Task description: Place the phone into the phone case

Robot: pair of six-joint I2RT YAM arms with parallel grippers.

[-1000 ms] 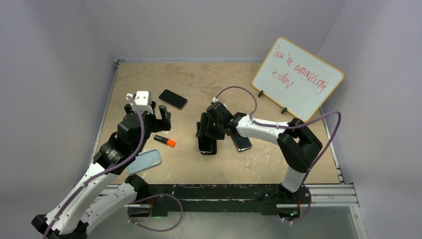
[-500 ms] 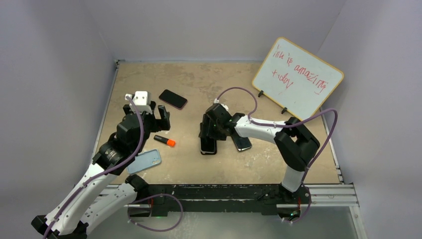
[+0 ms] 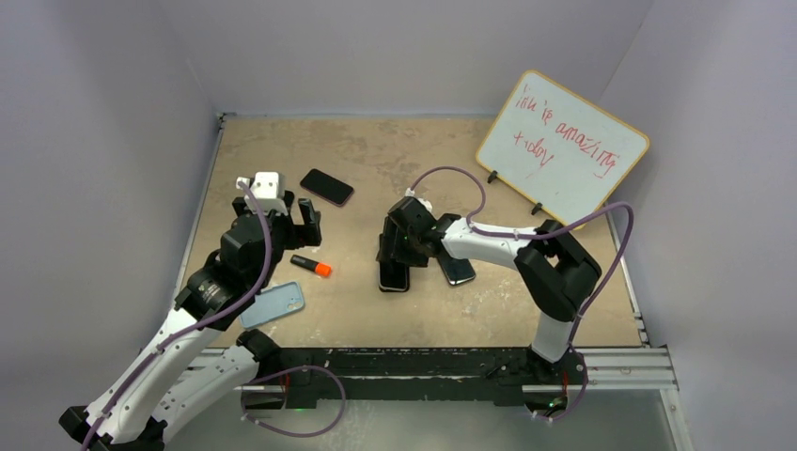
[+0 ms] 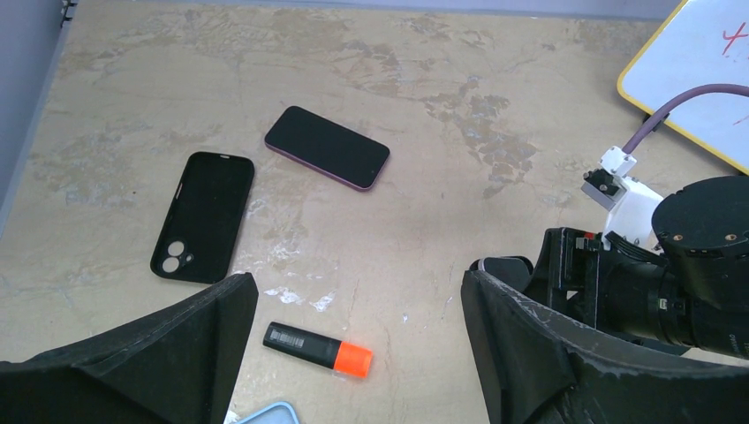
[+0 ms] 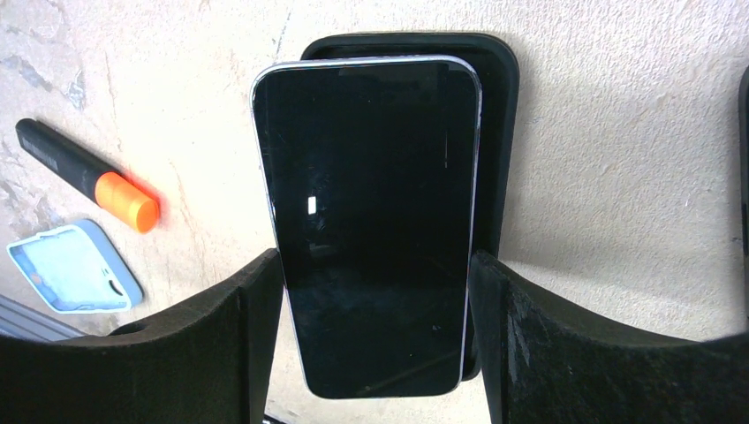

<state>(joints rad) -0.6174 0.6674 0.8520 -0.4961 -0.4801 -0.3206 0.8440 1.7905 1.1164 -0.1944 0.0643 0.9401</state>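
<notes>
My right gripper (image 5: pixel 378 265) is shut on a black phone with a silver edge (image 5: pixel 371 177), one finger on each long side. The phone sits slightly skewed over an open black phone case (image 5: pixel 499 132) lying on the table; the case rim shows past its top and right side. In the top view this gripper (image 3: pixel 399 249) is over the phone and case (image 3: pixel 392 277) at mid-table. My left gripper (image 4: pixel 358 287) is open and empty above the table, over an orange-capped marker (image 4: pixel 318 347).
A purple-edged phone (image 4: pixel 328 147) and a second black case (image 4: pixel 203 216) lie far left. A light blue case (image 3: pixel 273 303) lies near the left arm. Another dark phone (image 3: pixel 458 271) lies right of my right gripper. A whiteboard (image 3: pixel 562 146) stands at back right.
My right gripper has shifted slightly with the phone over the black case. The left arm has barely moved.
</notes>
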